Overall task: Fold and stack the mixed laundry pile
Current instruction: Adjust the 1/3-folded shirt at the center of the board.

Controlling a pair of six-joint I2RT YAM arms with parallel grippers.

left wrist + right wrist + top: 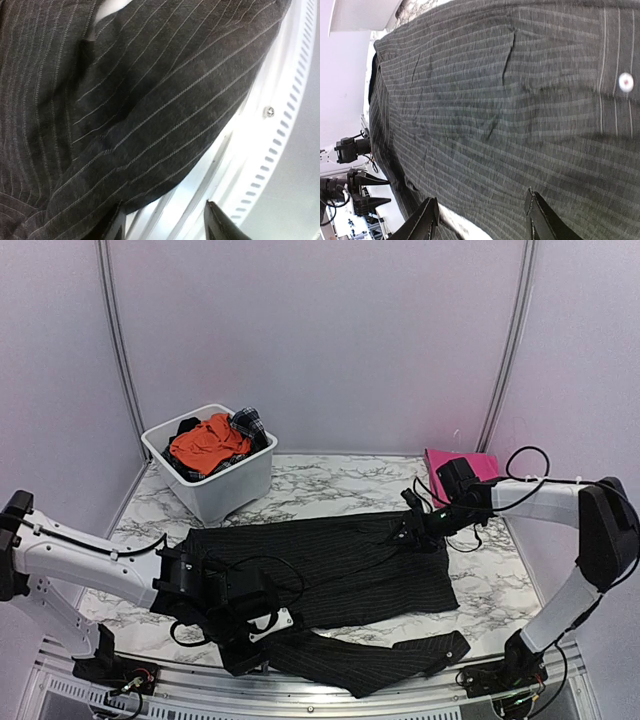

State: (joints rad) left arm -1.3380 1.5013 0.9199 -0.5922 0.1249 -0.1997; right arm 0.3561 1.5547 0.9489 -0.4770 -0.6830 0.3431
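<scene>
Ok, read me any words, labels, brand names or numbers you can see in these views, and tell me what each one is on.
None can be read. No lettering shows on the black pinstriped shirt, the white tub or the pink cloth. The shirt's pale button is too blurred to tell if it is marked.

Pale lilac panel walls (320, 340) are filling the upper frame, and a grey-veined white marble tabletop (340, 480) is lying below.
</scene>
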